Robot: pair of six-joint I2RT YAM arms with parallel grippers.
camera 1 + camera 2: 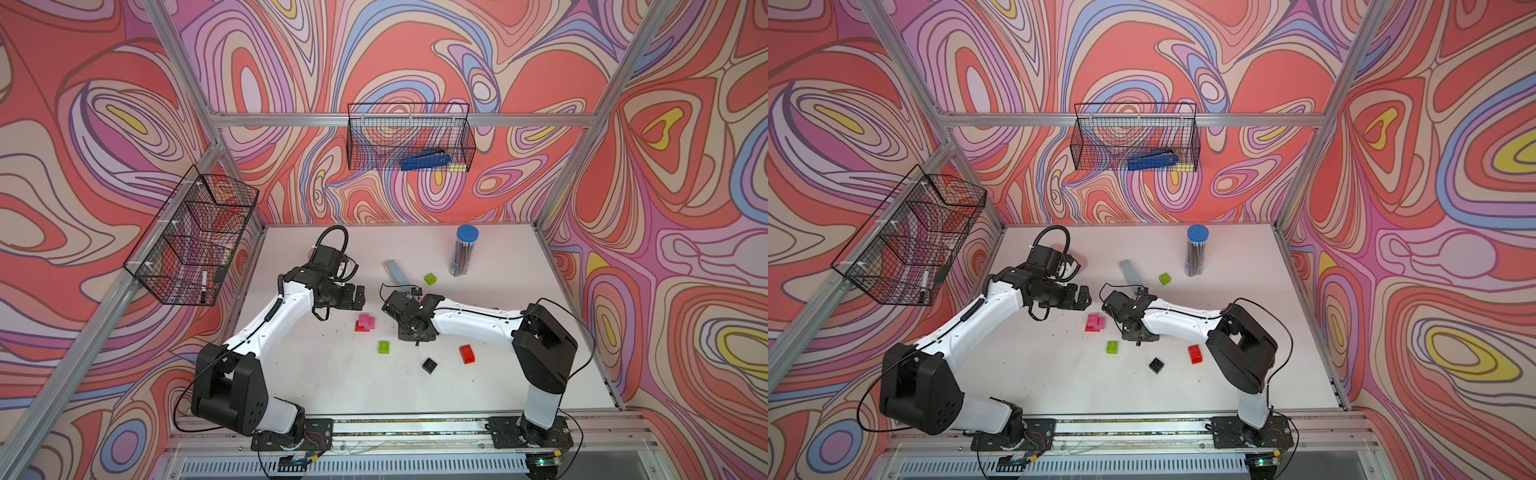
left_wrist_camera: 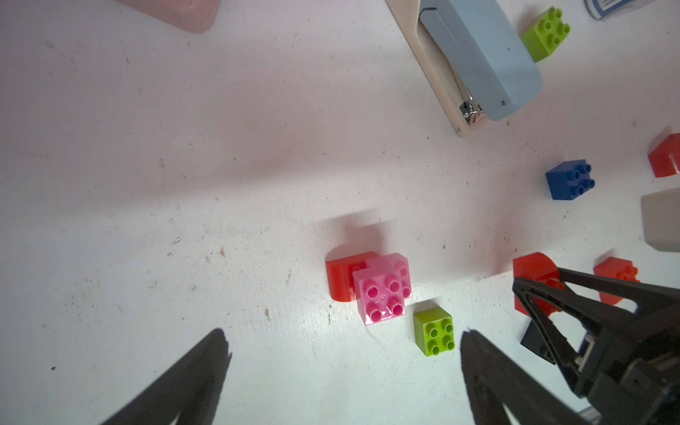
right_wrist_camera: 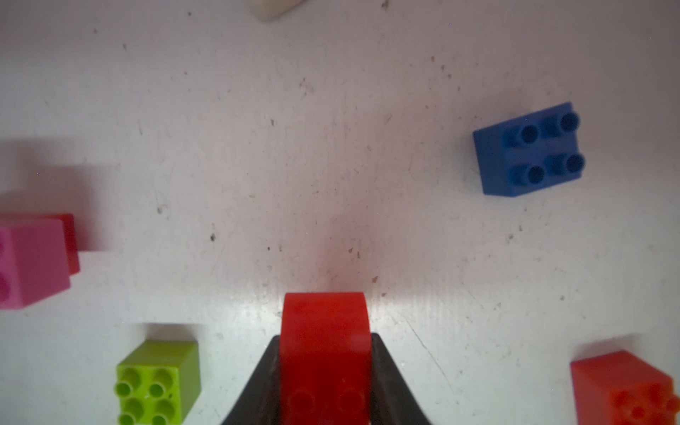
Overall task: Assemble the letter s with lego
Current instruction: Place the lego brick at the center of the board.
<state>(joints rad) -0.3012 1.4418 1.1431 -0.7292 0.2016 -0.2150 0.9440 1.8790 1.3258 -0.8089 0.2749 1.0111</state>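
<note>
A pink brick stacked on a red brick stands mid-table. Loose lego lies around it: a lime brick, another lime brick, a black brick, a red brick and a blue brick. My right gripper points down at the table, shut on a red round-topped brick. My left gripper hangs open and empty, just short of the pink stack.
A grey-blue stapler lies behind the bricks, and a tall pencil tube with a blue lid stands at the back right. A pink case lies behind the left arm. Wire baskets hang on the walls.
</note>
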